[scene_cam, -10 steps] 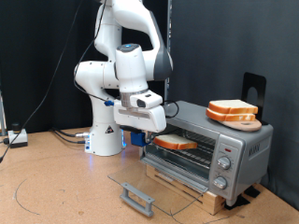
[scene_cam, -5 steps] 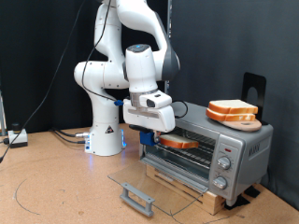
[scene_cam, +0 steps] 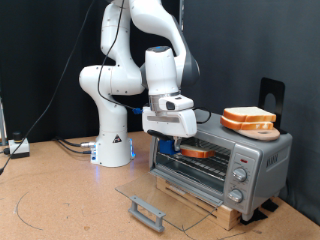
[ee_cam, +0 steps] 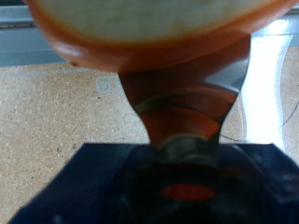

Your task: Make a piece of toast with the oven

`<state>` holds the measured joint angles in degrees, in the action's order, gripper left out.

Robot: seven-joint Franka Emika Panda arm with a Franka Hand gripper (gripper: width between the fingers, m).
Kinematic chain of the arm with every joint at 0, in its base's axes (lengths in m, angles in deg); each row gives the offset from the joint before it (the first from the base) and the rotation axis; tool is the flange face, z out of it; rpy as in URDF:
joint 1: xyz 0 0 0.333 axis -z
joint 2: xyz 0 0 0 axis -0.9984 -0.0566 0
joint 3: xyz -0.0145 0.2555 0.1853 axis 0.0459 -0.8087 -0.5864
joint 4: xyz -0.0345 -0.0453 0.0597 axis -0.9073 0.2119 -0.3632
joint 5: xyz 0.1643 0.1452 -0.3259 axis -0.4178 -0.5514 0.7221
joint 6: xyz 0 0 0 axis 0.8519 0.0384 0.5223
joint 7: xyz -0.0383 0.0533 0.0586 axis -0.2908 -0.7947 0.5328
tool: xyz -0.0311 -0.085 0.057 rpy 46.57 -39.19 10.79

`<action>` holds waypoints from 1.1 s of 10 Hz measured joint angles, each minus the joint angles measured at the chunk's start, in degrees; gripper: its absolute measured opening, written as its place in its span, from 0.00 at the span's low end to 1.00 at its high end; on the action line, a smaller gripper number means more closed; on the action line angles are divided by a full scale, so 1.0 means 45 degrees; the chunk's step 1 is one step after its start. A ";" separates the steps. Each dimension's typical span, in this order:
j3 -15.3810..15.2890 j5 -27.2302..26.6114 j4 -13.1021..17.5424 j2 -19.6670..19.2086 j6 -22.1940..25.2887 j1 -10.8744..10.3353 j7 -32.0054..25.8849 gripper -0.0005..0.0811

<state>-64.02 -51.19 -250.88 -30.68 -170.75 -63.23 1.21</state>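
My gripper (scene_cam: 180,146) is shut on a spatula that carries the piece of toast (scene_cam: 196,153), a pale slice with a golden-tan crust, and holds it flat at the open mouth of the oven (scene_cam: 252,160). The slice reaches partly into the oven cavity, just above the wire rack. The oven is silver-grey with round knobs (scene_cam: 238,178) on its front, and it stands at the exterior view's right. Its glass door (scene_cam: 165,192) lies folded down and open, with the grey bar handle (scene_cam: 148,211) at the front. In the wrist view the toast (ee_cam: 149,28) fills the top, resting on the spatula's metal blade.
Several like slices (scene_cam: 250,121) are stacked on a round wooden board on top of the oven. A black stand (scene_cam: 271,95) rises behind them. The white robot base (scene_cam: 112,145) stands on the brown table (scene_cam: 60,200), with cables (scene_cam: 18,147) at the exterior view's left.
My gripper has moved towards the exterior view's right with the toast, from in front of the oven's left edge to the oven opening. The slice now reaches into the cavity.
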 joint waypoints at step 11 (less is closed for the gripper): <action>0.1697 0.0975 0.0527 -0.0241 0.2461 0.1526 -0.1309 0.49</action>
<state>-56.38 -46.80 -248.50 -31.76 -159.67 -56.36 -4.69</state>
